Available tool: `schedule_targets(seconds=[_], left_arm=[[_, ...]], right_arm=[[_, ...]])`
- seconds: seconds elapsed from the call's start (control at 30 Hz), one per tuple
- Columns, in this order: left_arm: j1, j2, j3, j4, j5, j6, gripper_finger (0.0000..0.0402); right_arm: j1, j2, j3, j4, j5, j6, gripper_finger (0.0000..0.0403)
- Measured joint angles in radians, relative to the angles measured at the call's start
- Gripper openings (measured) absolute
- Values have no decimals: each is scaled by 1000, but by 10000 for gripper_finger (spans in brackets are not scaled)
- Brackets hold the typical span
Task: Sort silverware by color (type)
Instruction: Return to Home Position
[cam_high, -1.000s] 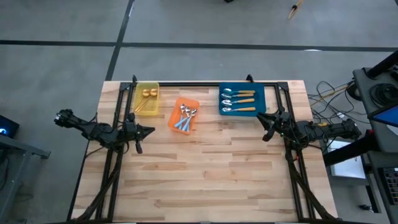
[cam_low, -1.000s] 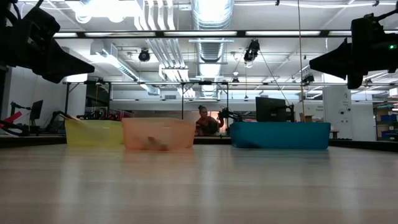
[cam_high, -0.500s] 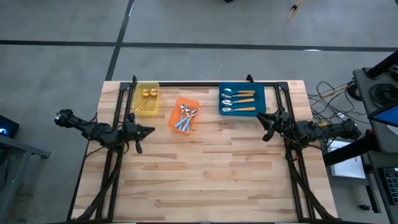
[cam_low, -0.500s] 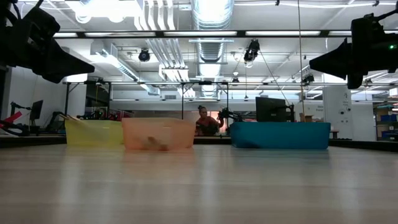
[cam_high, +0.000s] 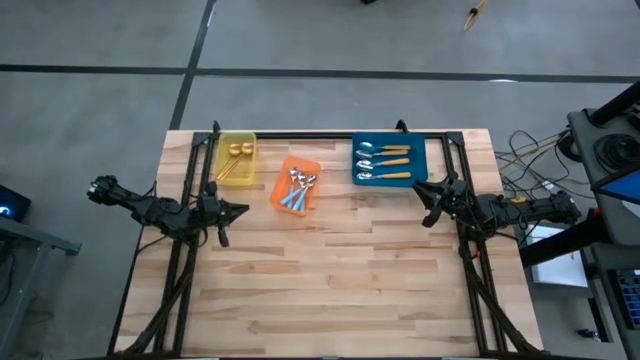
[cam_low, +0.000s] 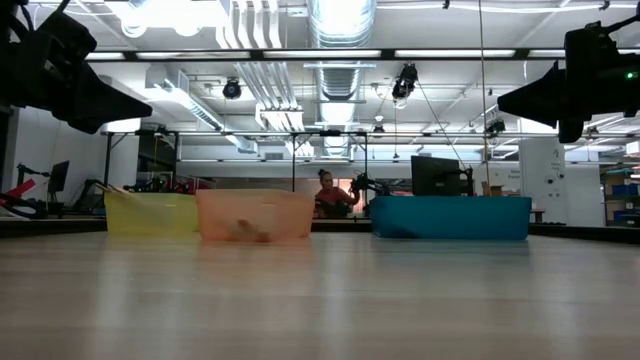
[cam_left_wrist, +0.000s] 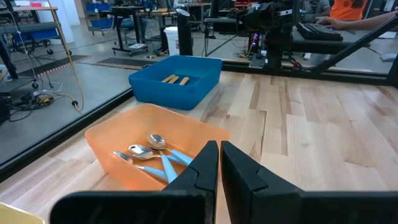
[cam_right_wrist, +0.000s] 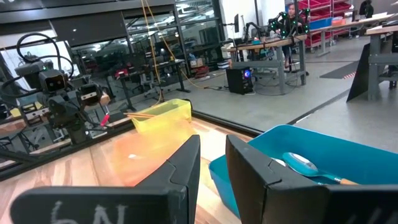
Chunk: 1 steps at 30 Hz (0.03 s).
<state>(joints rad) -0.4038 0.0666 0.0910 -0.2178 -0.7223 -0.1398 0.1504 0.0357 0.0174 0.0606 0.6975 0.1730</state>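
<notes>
The silverware lies in three bins at the table's far side. Thin gold spoons (cam_high: 238, 150) are in the yellow bin (cam_high: 222, 158). Blue-handled spoons (cam_left_wrist: 152, 155) are in the orange bin (cam_high: 281, 188). Orange-handled spoons (cam_high: 385, 160) are in the blue bin (cam_high: 420, 160). My left gripper (cam_high: 243, 209) hovers at the table's left, nearer than the yellow and orange bins, shut and holding nothing (cam_left_wrist: 219, 155). My right gripper (cam_high: 420, 190) hovers at the right, just near of the blue bin, its fingers a little apart with nothing between them (cam_right_wrist: 212, 155).
Bare wooden tabletop (cam_high: 330, 280) stretches from the bins to the near edge. A dark frame rail (cam_high: 300, 135) runs along the far edge behind the bins. Both arms stand raised above the table in the low view, left gripper (cam_low: 145, 103) and right gripper (cam_low: 503, 100).
</notes>
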Motion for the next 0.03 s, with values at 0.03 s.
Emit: schedule_targets(seconds=[0.03], left_arm=[[0,0,0,0,0,0,0]], right_arm=[[0,0,0,0,0,0,68]])
